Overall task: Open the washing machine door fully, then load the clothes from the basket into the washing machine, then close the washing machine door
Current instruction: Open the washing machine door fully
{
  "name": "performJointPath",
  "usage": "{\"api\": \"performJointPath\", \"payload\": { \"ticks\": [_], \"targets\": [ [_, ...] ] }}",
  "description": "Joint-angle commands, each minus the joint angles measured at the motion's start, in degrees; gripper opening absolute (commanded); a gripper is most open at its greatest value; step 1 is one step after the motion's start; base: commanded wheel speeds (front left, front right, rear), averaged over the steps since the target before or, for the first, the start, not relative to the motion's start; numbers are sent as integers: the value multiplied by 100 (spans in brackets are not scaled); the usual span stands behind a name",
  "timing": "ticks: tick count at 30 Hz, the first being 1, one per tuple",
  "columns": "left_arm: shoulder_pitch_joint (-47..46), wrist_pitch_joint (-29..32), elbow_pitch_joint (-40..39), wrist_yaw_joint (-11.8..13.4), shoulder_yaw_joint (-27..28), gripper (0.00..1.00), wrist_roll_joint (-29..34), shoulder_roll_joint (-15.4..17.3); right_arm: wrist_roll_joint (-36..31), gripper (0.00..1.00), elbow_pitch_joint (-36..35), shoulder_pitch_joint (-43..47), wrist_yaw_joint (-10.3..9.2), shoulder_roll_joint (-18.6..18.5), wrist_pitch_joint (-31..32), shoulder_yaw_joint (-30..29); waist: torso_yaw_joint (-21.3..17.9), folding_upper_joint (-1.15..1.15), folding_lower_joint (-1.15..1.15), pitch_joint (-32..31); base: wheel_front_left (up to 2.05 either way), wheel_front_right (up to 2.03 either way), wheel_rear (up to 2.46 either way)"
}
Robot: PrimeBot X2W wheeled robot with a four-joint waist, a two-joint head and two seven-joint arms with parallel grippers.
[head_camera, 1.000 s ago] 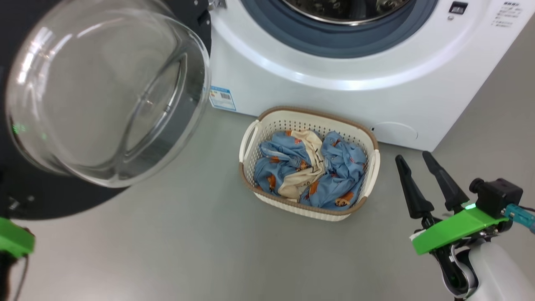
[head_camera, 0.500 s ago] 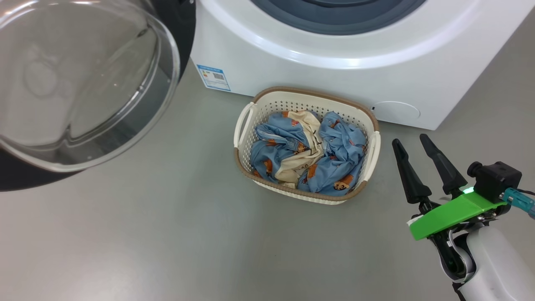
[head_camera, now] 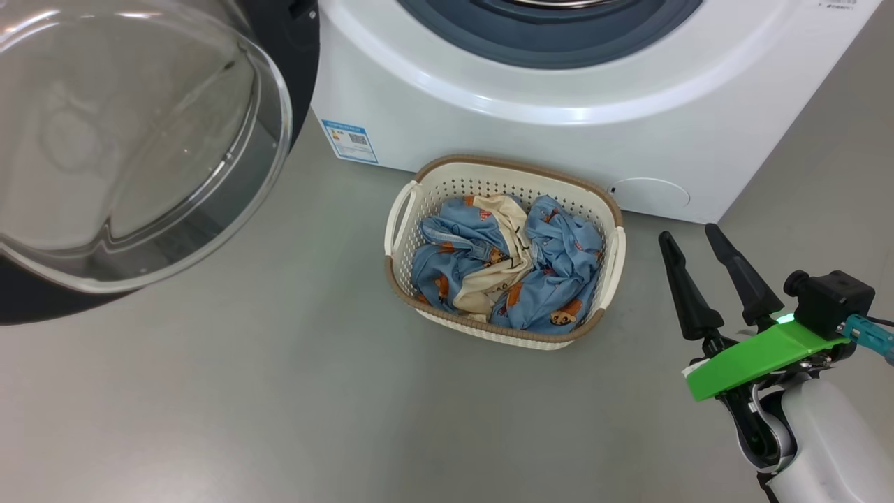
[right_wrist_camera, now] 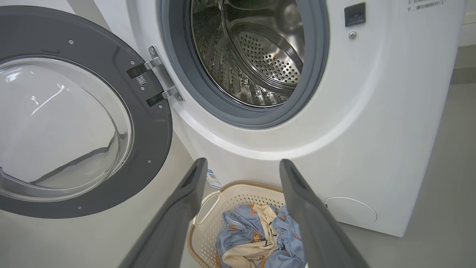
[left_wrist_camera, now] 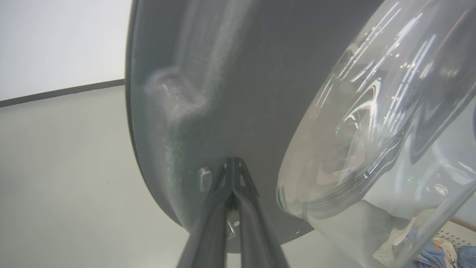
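The washing machine [head_camera: 489, 119] stands with its steel drum [right_wrist_camera: 260, 56] exposed. The washing machine door [head_camera: 279, 42] hangs swung out to the left, its domed glass window [head_camera: 133, 140] facing me. My left gripper [left_wrist_camera: 232, 163] is shut, fingertips together against the door's dark grey inner face [left_wrist_camera: 241, 93] beside the glass. The basket [head_camera: 503, 168] sits on the floor before the machine, holding the light blue and cream clothes [head_camera: 559, 258]. My right gripper [head_camera: 688, 234] is open and holds nothing, just right of the basket, above the floor. In the right wrist view, the right gripper [right_wrist_camera: 242, 163] points over the basket [right_wrist_camera: 241, 184].
Grey floor [head_camera: 279, 391] spreads in front of and left of the basket. A blue label sticker [head_camera: 349, 141] marks the machine's lower left front. The door hinge [right_wrist_camera: 160, 80] sits at the opening's left edge. A pale wall with a dark skirting line [left_wrist_camera: 63, 93] lies beyond the door.
The head camera has shifted, so the machine and basket sit higher and further left in the picture. The door's glass has drifted further left of the machine. The right gripper stays open.
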Motion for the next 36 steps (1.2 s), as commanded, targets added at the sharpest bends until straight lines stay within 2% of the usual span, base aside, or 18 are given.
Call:
{"api": "performJointPath", "payload": {
  "ticks": [1,15,16,17,18,19,20,27,36],
  "targets": [
    [-172,-89,-12,-4,132,0,27,418,-93,100,-123,70,56,18,-69,105,17,0,0,-51,0,0,0],
    [278,-330,-340,-52,-259,0,-72,220,-3,100,-79,240,56,45,-69,123,28,0,0,-411,0,0,0],
    [329,-348,-407,-53,-272,5,-93,210,4,100,-75,257,56,50,-69,128,18,0,0,-444,0,0,0],
    [380,-358,-474,-54,-293,22,-106,201,11,100,-76,270,56,54,-69,130,9,0,0,-460,0,0,0],
    [436,-371,-546,-54,-304,45,-125,187,17,100,-75,278,56,61,-69,135,-7,0,0,-478,0,0,0],
    [496,-385,-627,-55,-310,89,-144,168,25,100,-74,284,56,66,-69,138,-23,0,0,-495,0,0,0],
    [558,-397,-711,-55,-319,100,-152,152,30,100,-77,291,56,72,-69,136,-41,0,0,-513,0,0,0],
    [992,-452,-1445,66,-316,100,-200,14,44,100,-137,344,56,80,-69,93,-208,0,0,-613,0,0,0],
    [1900,-489,-2879,485,-321,100,-258,-325,26,100,-216,503,56,125,-69,138,-596,0,0,-912,0,0,0]
  ]
}}
